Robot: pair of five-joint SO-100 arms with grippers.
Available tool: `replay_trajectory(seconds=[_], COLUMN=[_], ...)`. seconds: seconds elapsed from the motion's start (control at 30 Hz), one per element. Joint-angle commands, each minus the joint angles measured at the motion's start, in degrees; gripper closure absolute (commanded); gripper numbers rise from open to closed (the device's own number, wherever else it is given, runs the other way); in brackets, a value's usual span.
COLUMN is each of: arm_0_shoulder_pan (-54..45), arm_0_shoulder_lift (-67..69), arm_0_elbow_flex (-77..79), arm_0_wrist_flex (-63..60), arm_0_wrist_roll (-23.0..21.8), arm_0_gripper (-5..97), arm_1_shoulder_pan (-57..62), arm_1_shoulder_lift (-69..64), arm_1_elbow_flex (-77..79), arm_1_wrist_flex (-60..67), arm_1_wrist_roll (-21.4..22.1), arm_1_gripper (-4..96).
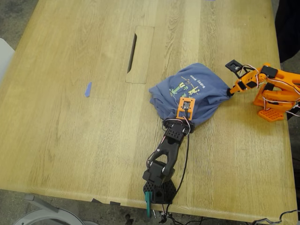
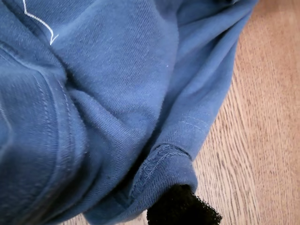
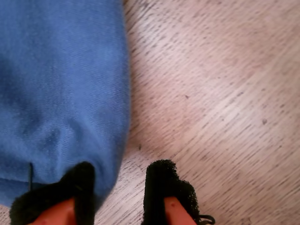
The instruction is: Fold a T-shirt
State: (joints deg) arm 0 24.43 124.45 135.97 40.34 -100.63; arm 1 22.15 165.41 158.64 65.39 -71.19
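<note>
T-shirt (image 2: pixel 117 93) hem pinched by my first end effector (image 2: pixel 183 206); my second end effector (image 3: pixel 122 192) spread, one pad on the cloth.

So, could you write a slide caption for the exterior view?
Two arms meet a bunched slate-blue T-shirt on a wooden table.

white lettering on the t-shirt (image 1: pixel 192 91), too small to read

Lying bunched in a rumpled heap on the wooden table: slate-blue cotton T-shirt (image 1: pixel 197 93), green-and-yellow figure print and white lettering facing up, toward the exterior view's right.
</note>
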Motion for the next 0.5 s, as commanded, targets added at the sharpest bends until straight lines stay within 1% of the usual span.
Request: replay_trajectory(seconds=[0.0, 0.1, 0.27, 0.47], arm_0_shoulder_pan=[0.44, 1.67, 3.60, 4.31], arm_0_shoulder_lift=[5.45, 9.93, 16.26, 22.24], arm_0_elbow_flex=[-1.41, -0.79, -0.62, -1.32], arm_0_wrist_flex=[2.37, 4.92, 6.33, 6.94], arm_0_wrist_roll=[0.44, 1.41, 2.37, 3.16], arm_0_gripper=[33, 33, 32, 32], arm_1_shoulder_pan=[1.58, 1.93, 4.39, 4.48], arm_1_shoulder_lift=[1.76, 3.96, 6.59, 5.10], arm_1_elbow_flex=[-2.90, -4.83, -6.68, -12.57], arm_1_wrist_flex=[2.37, 5.80, 8.44, 9.84], arm_1_wrist_roll=[-0.88, -1.23, -1.49, -1.76], arm_1_gripper=[70.1, 70.0, 72.6, 72.9])
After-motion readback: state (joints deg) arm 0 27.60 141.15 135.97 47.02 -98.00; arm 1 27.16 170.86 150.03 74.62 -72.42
